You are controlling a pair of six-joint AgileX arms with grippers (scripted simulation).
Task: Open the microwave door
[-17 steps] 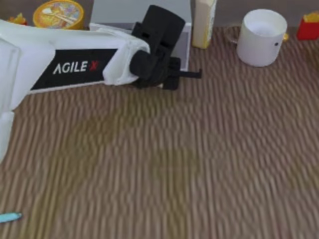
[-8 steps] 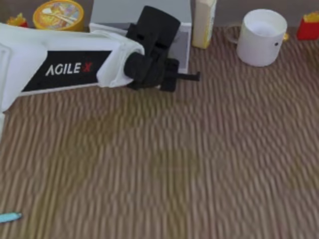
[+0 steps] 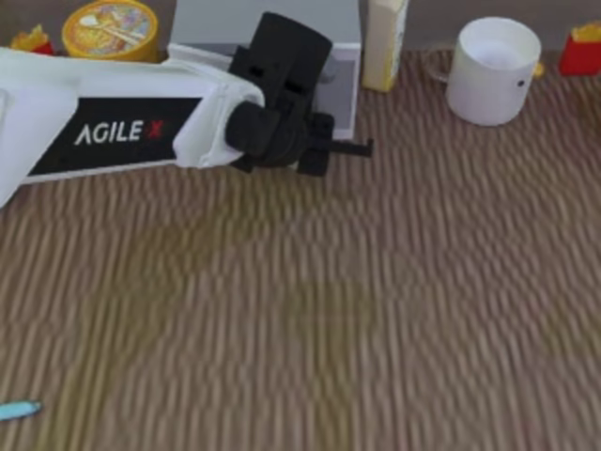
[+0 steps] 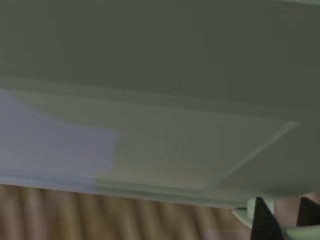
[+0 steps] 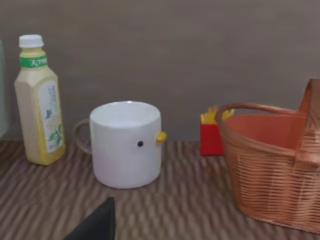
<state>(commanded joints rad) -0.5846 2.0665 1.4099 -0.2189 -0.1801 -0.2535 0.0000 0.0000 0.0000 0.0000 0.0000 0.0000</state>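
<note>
My left arm, lettered "AGILE X", is reaching level across the worktop; its left gripper is sitting against the microwave door, finger spread indiscernible.

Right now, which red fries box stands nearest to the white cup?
The red fries box at the table's far right corner, just right of the white cup; the other fries box stands far left beside the yellow tub.

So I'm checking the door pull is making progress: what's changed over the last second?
The left arm has drawn back toward the table's left, its gripper sliding left along the microwave door. Any door swing is too slight to tell. The microwave, cup and bottle haven't moved.
</note>
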